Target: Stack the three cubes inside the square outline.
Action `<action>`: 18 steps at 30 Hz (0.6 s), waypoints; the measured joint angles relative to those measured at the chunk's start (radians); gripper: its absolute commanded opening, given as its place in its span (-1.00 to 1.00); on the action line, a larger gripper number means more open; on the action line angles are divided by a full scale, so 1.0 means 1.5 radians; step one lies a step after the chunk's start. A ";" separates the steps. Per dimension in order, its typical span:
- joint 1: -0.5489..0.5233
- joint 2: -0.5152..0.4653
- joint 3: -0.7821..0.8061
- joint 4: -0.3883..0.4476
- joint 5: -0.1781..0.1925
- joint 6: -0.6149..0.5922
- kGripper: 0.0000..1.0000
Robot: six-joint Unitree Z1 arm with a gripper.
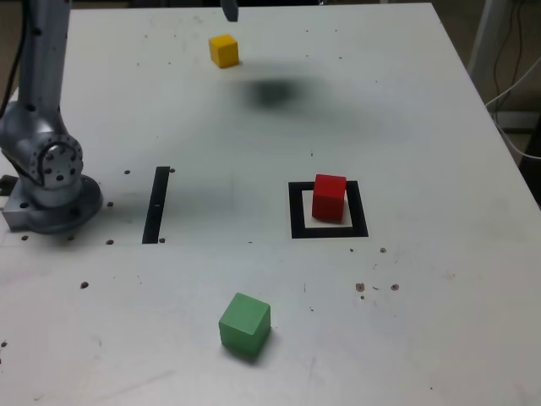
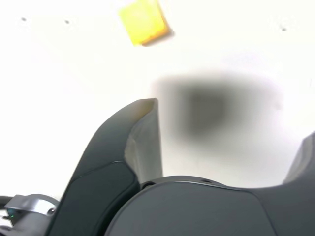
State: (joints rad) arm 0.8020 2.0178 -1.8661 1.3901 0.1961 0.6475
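- Cubes: three on the white table [image 1: 439, 279], well apart. Green cube [image 1: 245, 325] lies nearest the camera in the exterior view, red cube [image 1: 329, 198] sits on the pale centre of the square outline [image 1: 297, 213], and yellow cube [image 1: 224, 51] is at the far edge.
- Arm base [image 1: 51, 169] stands at the exterior view's left, beside a thin black strip [image 1: 155, 205] (not the target marking).
- Gripper [image 2: 231, 132] is airborne over the far part of the table, casting a blurred shadow [image 1: 270, 91] just to the exterior view's right of the yellow cube. Only a dark tip shows at the top edge of the exterior view.
- Jaws stand wide apart and hold nothing: the wrist view shows bare table between them.
- Key relation: the yellow cube lies beyond the fingertips and off to the side of the left-hand finger [image 2: 145, 137] in the wrist view, outside the gap, not between the jaws.
- Judgement: the yellow cube looks the likely next pick, needing a sideways shift, then a descent.
- Orientation: the yellow cube sits flat, its edges skewed relative to the finger line; as a cube it has no long axis (a small wrist turn may be needed).
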 measured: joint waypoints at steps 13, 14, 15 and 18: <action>0.126 0.094 -0.058 -0.021 0.012 -0.009 1.00; 0.134 0.101 -0.066 -0.023 0.012 -0.009 0.99; 0.141 0.109 -0.075 -0.023 0.012 -0.009 0.99; 0.162 0.143 -0.106 -0.010 0.012 -0.009 0.99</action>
State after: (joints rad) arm 1.0445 2.2319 -2.0248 1.3756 0.2142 0.6336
